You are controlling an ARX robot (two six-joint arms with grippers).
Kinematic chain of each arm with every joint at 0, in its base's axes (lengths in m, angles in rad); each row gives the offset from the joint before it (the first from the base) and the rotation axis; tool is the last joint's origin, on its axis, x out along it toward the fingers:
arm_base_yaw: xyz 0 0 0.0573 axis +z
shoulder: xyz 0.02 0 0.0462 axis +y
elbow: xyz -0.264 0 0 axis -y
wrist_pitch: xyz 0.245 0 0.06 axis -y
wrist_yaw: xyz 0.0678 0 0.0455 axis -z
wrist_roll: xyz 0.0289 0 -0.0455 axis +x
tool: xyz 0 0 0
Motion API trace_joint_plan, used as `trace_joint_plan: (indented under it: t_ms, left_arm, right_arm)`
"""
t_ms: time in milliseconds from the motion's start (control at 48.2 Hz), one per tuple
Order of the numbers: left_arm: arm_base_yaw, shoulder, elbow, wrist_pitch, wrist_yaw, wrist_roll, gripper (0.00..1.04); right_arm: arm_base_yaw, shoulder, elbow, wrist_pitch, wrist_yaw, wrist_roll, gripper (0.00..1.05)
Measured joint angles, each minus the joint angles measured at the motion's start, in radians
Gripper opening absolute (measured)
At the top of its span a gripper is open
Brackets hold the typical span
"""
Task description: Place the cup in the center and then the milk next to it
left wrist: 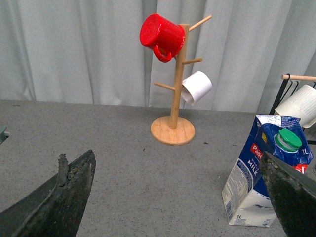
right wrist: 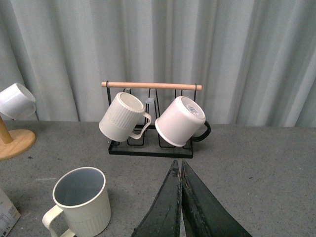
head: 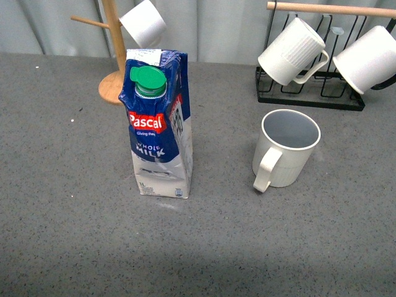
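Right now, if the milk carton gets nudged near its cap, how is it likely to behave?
The milk carton stands tall on a narrow base, so a high push would probably tip it rather than slide it. Its top panels look creased, so the walls may give under a squeeze. Its fill level cannot be seen, so its weight is uncertain.

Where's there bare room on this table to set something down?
Bare: the wide near strip of the table in front of the milk and the cup, the left side beside the milk, and the gap between them. Crowded: the back, around the wooden mug tree and black rack.
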Motion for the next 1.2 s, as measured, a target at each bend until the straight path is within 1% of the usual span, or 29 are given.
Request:
trace_joint_plan:
  t_ms: [290, 726, 788, 809, 995, 1057, 1202]
  left_arm:
    - [0.0, 0.0, 0.0, 0.0, 0.0, 0.0, 0.98]
    - [0.0, 0.0, 0.0, 0.0, 0.0, 0.0, 0.98]
    - [0.0, 0.0, 0.0, 0.0, 0.0, 0.0, 0.98]
    - [0.0, 0.0, 0.0, 0.0, -0.001, 0.0, 0.98]
    - [0.0, 0.0, 0.0, 0.0, 0.0, 0.0, 0.98]
    - [0.0, 0.0, 0.0, 0.0, 0.0, 0.0, 0.98]
    - [0.0, 0.0, 0.0, 0.0, 0.0, 0.0, 0.98]
  right_arm:
    - [0.0, -0.138, 0.0, -0.134, 0.0, 0.0, 0.01]
    - [0.0, -0.272, 0.0, -0.267, 0.0, 0.0, 0.01]
    - [0.0, -0.379, 0.001, -0.41, -0.003, 0.0, 0.01]
    - [0.0, -0.407, 0.001, -0.43, -0.003, 0.0, 0.01]
    - [0.0, -0.436, 0.001, -0.437, -0.003, -0.001, 0.01]
    - [0.0, -0.436, 0.001, -0.438, -0.003, 0.0, 0.09]
    - [0.0, -0.437, 0.001, -0.438, -0.003, 0.0, 0.32]
